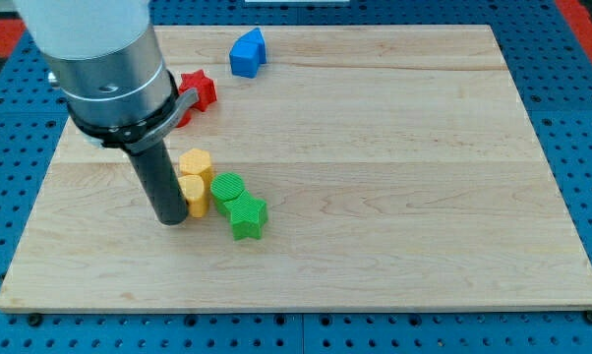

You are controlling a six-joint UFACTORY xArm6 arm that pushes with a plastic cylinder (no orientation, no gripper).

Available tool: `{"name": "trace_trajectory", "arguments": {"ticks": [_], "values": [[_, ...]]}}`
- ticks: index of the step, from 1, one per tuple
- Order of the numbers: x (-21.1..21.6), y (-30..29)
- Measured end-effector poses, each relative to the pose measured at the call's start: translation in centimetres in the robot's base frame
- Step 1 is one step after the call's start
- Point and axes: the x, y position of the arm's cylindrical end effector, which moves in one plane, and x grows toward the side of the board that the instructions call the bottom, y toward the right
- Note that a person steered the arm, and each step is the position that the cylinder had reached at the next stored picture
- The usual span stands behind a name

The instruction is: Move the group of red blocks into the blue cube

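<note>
A blue cube [247, 53] sits near the view's top, left of centre. A red star-shaped block [199, 89] lies below and left of it, with a second red piece [183, 114] partly hidden behind my arm. My tip [170, 220] rests on the board at the left, touching or just beside the left side of the nearer yellow block. It is well below the red blocks.
Two yellow blocks [195, 163] [193, 194] stand one behind the other in the view. A green round block [228, 189] and a green star block [247, 217] lie right of them. The wooden board [424, 177] sits on a blue pegboard.
</note>
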Motion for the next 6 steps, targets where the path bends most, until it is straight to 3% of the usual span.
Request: {"name": "trace_trajectory", "arguments": {"ticks": [1,2,4,6], "values": [[0.8,-0.3],[0.7,-5.2],[-9.9,-7.2],[-15.5,-3.8]]}}
